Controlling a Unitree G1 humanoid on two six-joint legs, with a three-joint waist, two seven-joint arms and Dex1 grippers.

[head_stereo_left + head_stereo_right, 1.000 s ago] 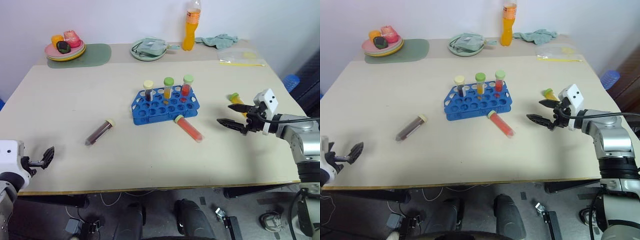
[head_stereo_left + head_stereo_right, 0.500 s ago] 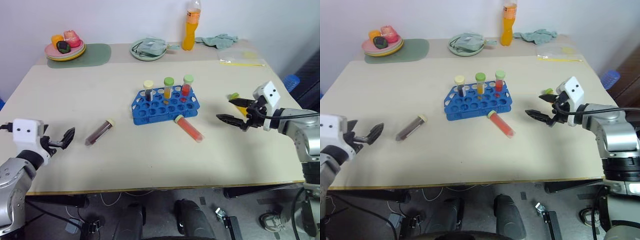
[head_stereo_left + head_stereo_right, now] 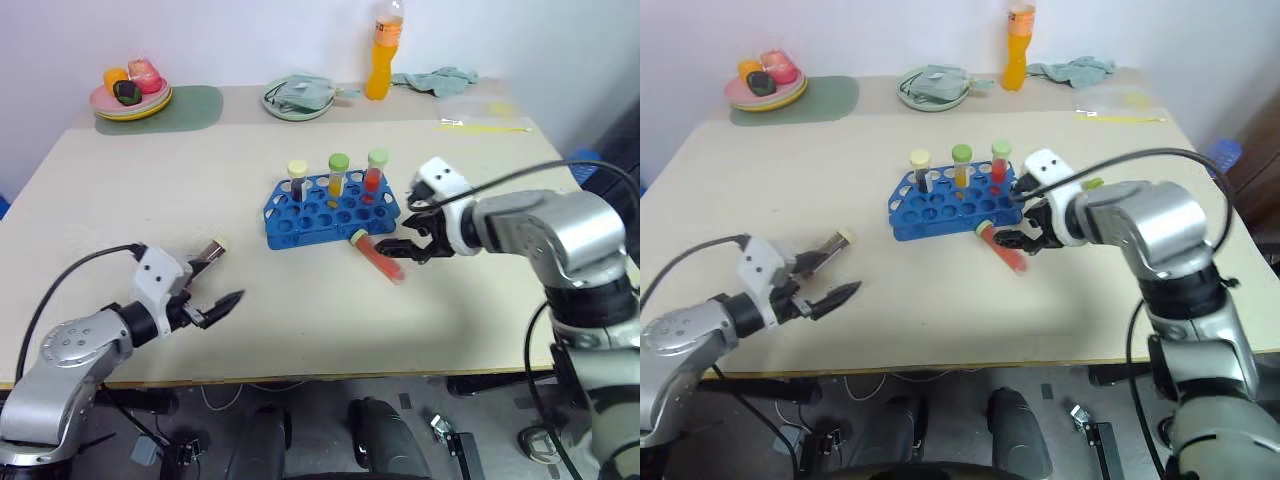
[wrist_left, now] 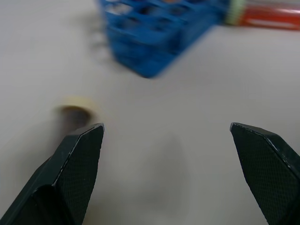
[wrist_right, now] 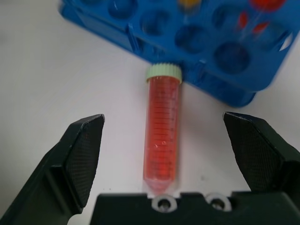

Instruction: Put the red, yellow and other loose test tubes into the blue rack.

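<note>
You have three tubes standing in the blue rack point(image 3: 331, 207) already, while the red tube point(image 3: 378, 256) and maroon tube point(image 3: 827, 247) still lie on the bench point(image 3: 300, 310), left gripper point(image 3: 217, 279) and right gripper point(image 3: 405, 232) both with jaws spread wide and empty.

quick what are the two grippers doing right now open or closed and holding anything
Left gripper: open, empty, beside the maroon tube.
Right gripper: open, empty, straddling the red tube.
</note>
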